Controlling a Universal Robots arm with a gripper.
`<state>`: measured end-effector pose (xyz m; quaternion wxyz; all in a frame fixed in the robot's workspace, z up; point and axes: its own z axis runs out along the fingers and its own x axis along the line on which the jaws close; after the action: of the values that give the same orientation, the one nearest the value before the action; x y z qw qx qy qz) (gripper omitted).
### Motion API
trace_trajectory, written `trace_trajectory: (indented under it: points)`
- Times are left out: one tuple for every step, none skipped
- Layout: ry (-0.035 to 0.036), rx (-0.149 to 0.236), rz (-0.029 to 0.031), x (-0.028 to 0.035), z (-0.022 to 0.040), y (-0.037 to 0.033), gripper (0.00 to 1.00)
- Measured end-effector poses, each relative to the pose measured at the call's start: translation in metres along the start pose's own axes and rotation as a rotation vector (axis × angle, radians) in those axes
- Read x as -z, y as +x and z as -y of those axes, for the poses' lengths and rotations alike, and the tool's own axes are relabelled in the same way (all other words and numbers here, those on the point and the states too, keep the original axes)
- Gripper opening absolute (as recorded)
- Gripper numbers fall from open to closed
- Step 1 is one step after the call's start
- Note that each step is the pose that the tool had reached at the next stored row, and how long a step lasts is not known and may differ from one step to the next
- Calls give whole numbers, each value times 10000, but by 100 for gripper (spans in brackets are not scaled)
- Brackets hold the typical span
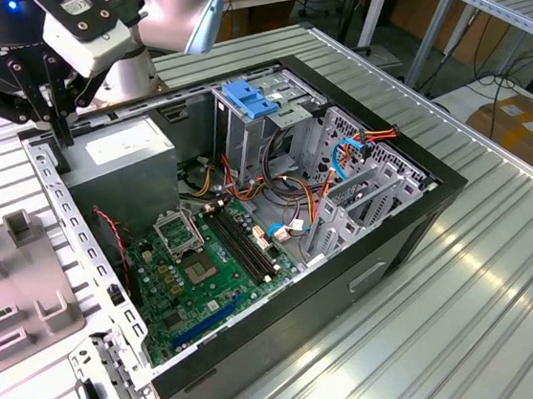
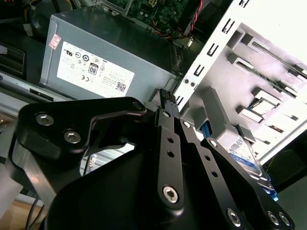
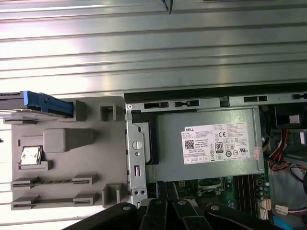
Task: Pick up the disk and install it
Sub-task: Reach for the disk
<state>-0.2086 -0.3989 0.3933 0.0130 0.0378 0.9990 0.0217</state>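
As its jaws sit drawn together on nothing, the gripper hangs over the metal side rim of the open computer case, just beside the power supply. It carries no load, so by these views the pick-up has not yet been made.

Outside the case wall from the power supply lies a grey holder plate, and the disk stands on edge in a slot at the plate's corner farthest from the power supply, well apart from it. In the second wrist view the disk shows its white label, with its blue carrier rails at either end. Standing it upright most likely leaves both flat faces free for a pinch from above, and the slot holds it in a known spot.

The case lies on its side with the panel off, which opens its inside to an arm working from overhead. On the side of the power supply away from the plate, near it, sits the metal drive cage, topped by a light-blue latch. Bundled cables loop just beside the cage, on its side toward the motherboard. The motherboard lies flat on the case floor, just beside the power supply. Nothing blue-railed sits in the cage, so installation is judged undone.
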Motion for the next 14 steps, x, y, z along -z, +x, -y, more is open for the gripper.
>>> trace_trajectory:
  points:
    - [-1, -1, 0, 0, 1, 18, 11]
    - [-1, -1, 1, 0, 2, 28, 11]
    - [-1, 0, 1, 0, 3, 35, 11]
    - [-1, -1, 1, 1, 3, 42, 11]
    - [-1, 0, 1, 1, 4, 55, 11]
    - [0, 0, 0, 1, 5, 64, 11]
    - [-1, 0, 1, 2, 5, 71, 11]
    - [-1, 0, 1, 1, 6, 79, 11]
    - [0, 0, 0, 2, 7, 87, 11]
    - [-1, -1, 0, 2, 7, 99, 11]
    - [-1, -1, 1, 2, 8, 110, 11]
    - [-1, -1, 1, 3, 9, 116, 11]
    - [-1, -1, 1, 3, 9, 122, 11]
    - [-1, -1, 1, 3, 10, 127, 11]
